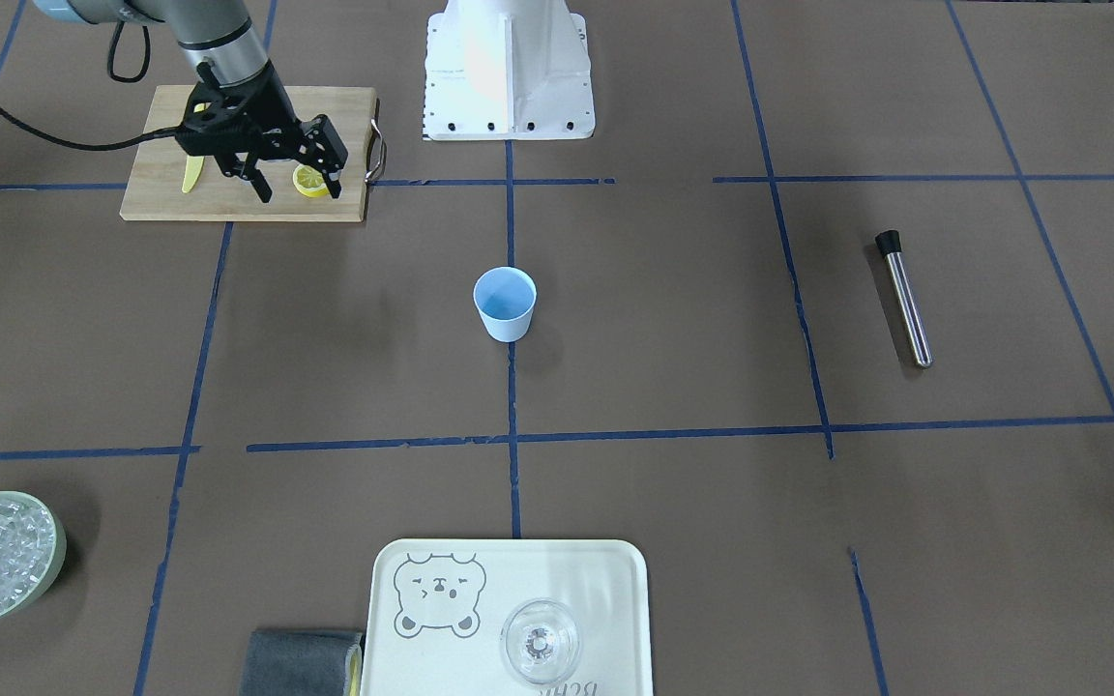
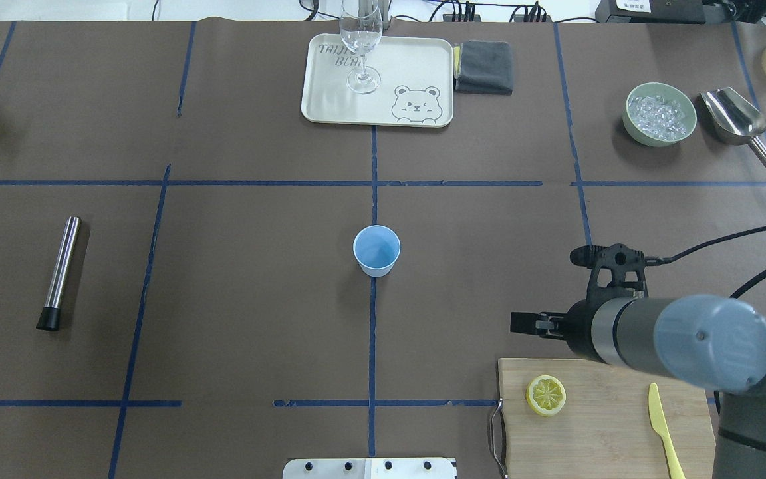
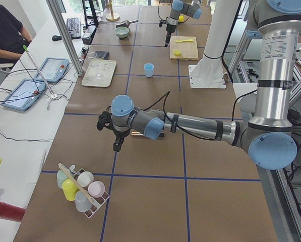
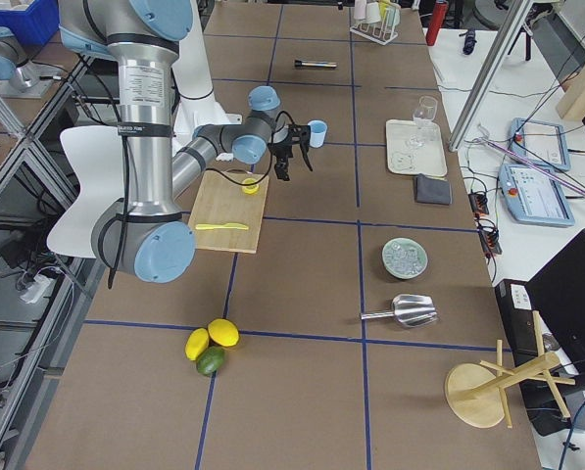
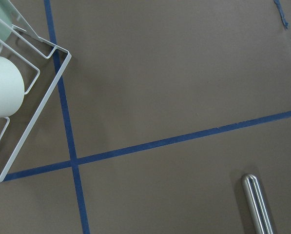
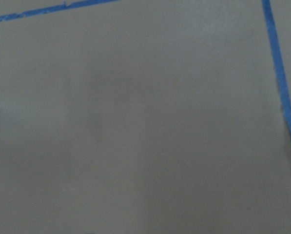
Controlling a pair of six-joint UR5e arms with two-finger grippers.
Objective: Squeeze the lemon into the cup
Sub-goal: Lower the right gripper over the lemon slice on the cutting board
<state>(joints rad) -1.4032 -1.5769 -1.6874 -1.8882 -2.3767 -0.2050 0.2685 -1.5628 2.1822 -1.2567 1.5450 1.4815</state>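
Right gripper (image 1: 301,193): the jaws are spread wide with nothing between them. The unit hangs in the air above the side of the cutting board (image 2: 609,432) that faces the counter's centre. It touches neither the board nor the fruit. Its wrist camera shows only brown counter surface, blue tape and a pale sliver at the view's left edge.

Left gripper (image 3: 117,146): it hangs above the counter toward the robot's left end. Only part of it shows in the front-facing view, and its wrist camera shows none of it, but the left view shows it wide open.

Lemon (image 2: 546,395): it lies flat on the cutting board, cut face up, close to the robot-side edge of the counter on the robot's right. A yellow knife (image 2: 662,426) lies on the same board, apart from the lemon and nearer the counter's right end.

Cup (image 2: 376,250): it stands upright at the counter's centre on a blue tape line, well apart from the board and both grippers.

Other items:
- A steel tube (image 2: 60,273) with a black cap lies toward the left end.
- A wire rack (image 3: 82,191) of cups stands near the operator-side left corner.
- A tray (image 2: 330,100) sits at the middle of the operator-side edge and carries a stemmed glass (image 2: 361,46). A grey cloth (image 2: 484,66) lies just beside the tray.
- A bowl (image 2: 659,141) of ice and a metal scoop (image 2: 735,120) sit toward the operator-side right corner.
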